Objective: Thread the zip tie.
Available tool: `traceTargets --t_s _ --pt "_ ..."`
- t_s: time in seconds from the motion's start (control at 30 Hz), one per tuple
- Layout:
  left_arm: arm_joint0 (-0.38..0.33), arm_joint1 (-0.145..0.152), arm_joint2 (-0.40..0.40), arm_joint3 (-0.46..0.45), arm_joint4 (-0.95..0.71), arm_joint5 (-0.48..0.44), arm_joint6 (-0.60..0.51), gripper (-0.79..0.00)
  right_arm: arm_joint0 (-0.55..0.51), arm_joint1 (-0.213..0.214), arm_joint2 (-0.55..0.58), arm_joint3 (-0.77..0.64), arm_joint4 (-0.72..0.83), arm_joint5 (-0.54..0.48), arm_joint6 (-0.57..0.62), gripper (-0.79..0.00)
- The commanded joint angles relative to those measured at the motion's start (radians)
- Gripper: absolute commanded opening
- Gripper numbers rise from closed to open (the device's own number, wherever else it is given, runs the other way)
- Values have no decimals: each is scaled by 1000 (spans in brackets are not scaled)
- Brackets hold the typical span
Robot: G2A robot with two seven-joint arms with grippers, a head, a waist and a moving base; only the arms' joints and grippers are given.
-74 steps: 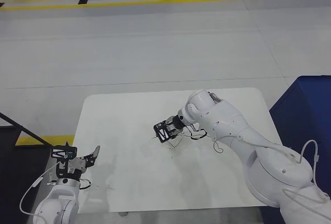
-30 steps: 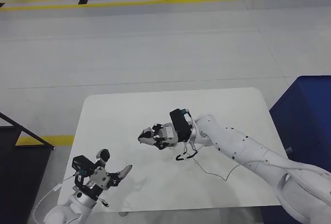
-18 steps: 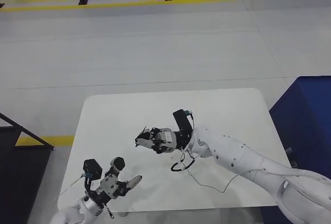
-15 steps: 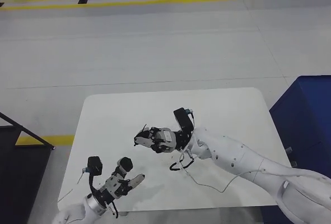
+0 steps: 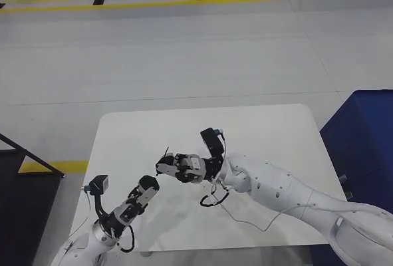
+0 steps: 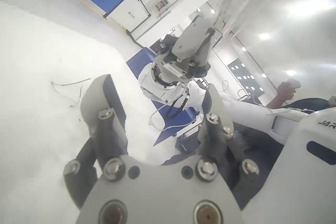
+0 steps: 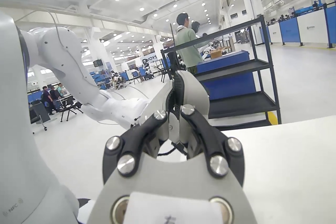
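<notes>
The right end effector (image 5: pixel 170 165) is closed on the zip tie (image 5: pixel 166 154), a thin black strip that sticks out past its tips, angled up and away from the tabletop (image 5: pixel 269 126). In the right wrist view its two fingers (image 7: pixel 191 88) are pressed together, and the zip tie (image 7: pixel 172 51) runs straight out beyond them.

The left end effector (image 5: pixel 149 181) is open, with its jaws spread wide and nothing between them. It sits just beside the right end effector, on its near side, and the two are not touching. From the left wrist, the right end effector (image 6: pixel 194 38) hangs ahead of and above the open left end effector (image 6: pixel 157 83), with a gap between them.

Both end effectors are over the left half of the tabletop. The near edge is close behind the left end effector, and the left edge is a little off to its outer side. The far and right edges are well apart from both.

A few thin dark strands (image 6: pixel 69 83) lie on the tabletop ahead of the left end effector, off to one finger's side. A blue partition (image 5: pixel 372 133) stands past the right edge, well behind the right end effector. A black rack (image 7: pixel 262 72) stands beyond the tabletop edge ahead of the right end effector.
</notes>
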Motion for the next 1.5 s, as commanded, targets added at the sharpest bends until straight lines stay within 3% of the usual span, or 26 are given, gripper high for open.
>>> traceTargets --t_s 0.0,0.67,1.47 --pt "7 -3 2 -8 31 1 38 -348 0 0 0 0 0 0 0 -785" --pt "29 -11 7 -23 131 -26 155 -465 -100 -21 129 -11 93 14 257 -785" --pt "53 -11 4 -42 156 -41 179 -508 -184 -62 284 -1 64 13 432 -785"
